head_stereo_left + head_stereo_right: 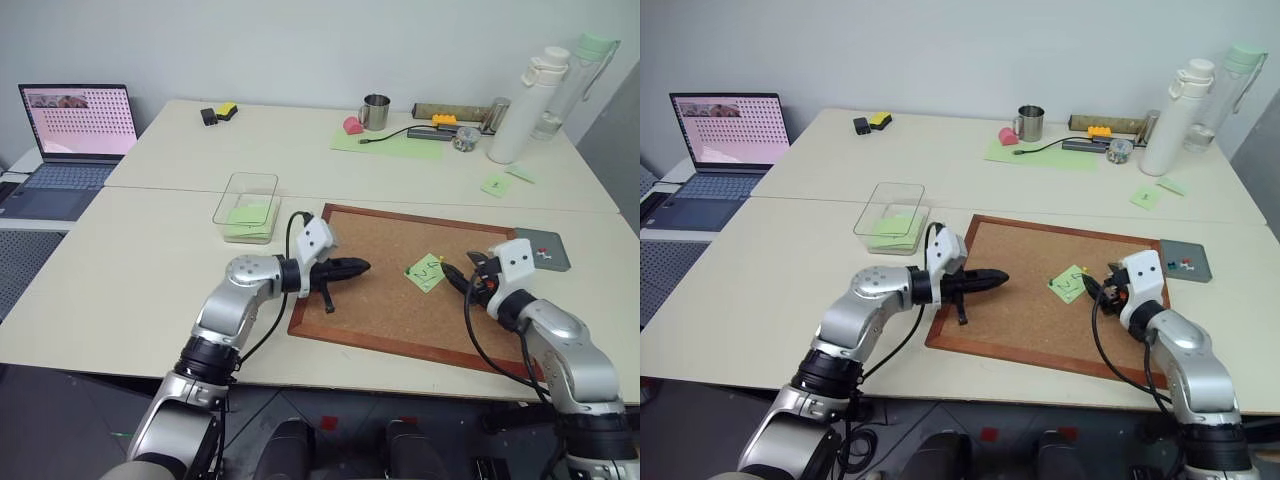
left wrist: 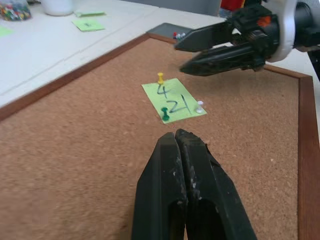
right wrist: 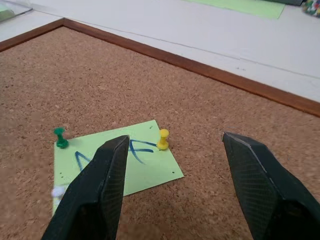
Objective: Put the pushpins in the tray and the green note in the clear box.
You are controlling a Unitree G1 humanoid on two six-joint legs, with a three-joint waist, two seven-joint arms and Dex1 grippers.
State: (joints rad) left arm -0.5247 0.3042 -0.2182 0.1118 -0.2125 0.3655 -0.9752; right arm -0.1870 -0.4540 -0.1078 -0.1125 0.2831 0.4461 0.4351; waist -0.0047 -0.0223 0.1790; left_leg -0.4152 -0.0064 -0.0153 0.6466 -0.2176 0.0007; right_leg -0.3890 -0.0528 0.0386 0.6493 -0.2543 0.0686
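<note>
The green note (image 2: 172,101) lies on the cork board (image 1: 380,300), right of its middle, with dark scribbles on its face. Three pushpins stand in it: yellow (image 2: 160,78), green (image 2: 165,114) and white (image 2: 200,106). My left gripper (image 1: 360,267) is shut on nothing and points right over the board's left part, a short way from the note. On the note's right side my right gripper (image 3: 175,142) hovers open, with the yellow pushpin (image 3: 163,139) just ahead between its fingers. The dark-grey tray (image 1: 552,258) sits off the board's right corner. The clear box (image 1: 245,178) stands beyond the board's left corner.
The clear box holds green paper. A laptop (image 1: 75,130) is at the far left. Along the back stand a metal mug (image 1: 375,112), a large green sheet (image 1: 390,143), a jar of pins (image 1: 465,138), white bottles (image 1: 525,105) and small green notes (image 1: 497,184).
</note>
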